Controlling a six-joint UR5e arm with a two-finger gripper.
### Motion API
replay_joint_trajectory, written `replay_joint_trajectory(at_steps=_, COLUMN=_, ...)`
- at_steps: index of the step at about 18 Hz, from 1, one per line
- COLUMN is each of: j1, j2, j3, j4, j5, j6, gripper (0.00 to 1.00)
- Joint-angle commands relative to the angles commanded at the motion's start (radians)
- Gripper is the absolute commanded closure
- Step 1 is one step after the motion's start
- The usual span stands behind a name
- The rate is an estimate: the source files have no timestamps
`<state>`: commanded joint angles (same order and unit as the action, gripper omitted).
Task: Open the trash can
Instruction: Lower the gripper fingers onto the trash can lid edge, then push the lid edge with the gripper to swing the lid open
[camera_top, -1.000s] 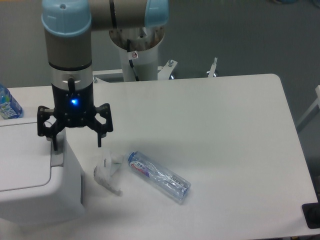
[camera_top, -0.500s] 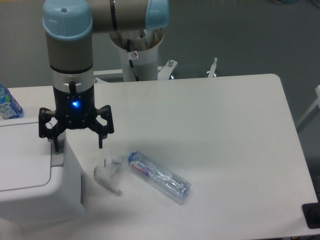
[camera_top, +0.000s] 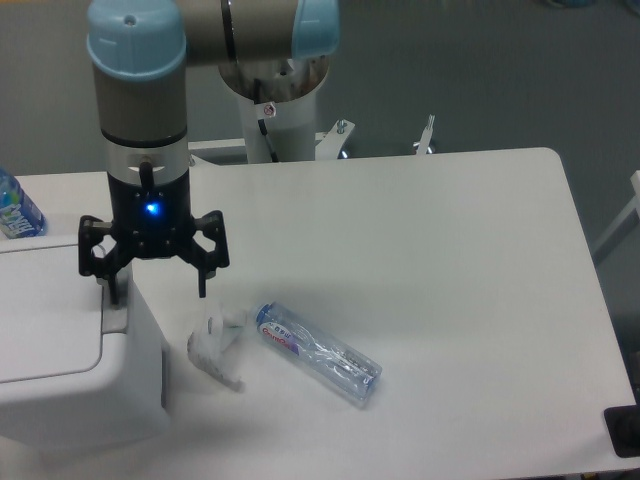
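The trash can (camera_top: 70, 350) is a big white boxy bin at the left edge of the table, with its flat lid lying closed. A grey push tab (camera_top: 116, 316) sits at the lid's right rim. My gripper (camera_top: 157, 291) hangs over the bin's right edge with its fingers spread wide, open and empty. Its left fingertip (camera_top: 112, 291) rests on or just above the grey tab. The right fingertip (camera_top: 202, 288) hangs off the bin's side over the table.
A crumpled white wrapper (camera_top: 217, 347) lies just right of the bin. A clear plastic bottle (camera_top: 318, 352) lies on its side beyond it. Another bottle (camera_top: 15, 207) with a blue label stands at the far left, behind the bin.
The gripper has stayed almost still over the bin's right edge. The lid and the other things have not moved.
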<state>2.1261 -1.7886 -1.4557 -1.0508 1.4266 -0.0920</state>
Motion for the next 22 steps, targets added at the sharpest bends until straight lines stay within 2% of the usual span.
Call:
replay_joint_trajectory(at_steps=16, j1=0.006, j2=-0.002, j3=0.003, j4=0.000, j5=0.000, j6=0.000, gripper=0.00)
replay_joint_trajectory(at_steps=20, j1=0.043, j2=-0.003, j3=0.083, j4=0.008, j5=0.003, j6=0.037, gripper=0.00)
replay_joint_trajectory(at_steps=22, j1=0.061, j2=-0.003, j3=0.110, j4=-0.005, j5=0.067, j6=0.113, gripper=0.00)
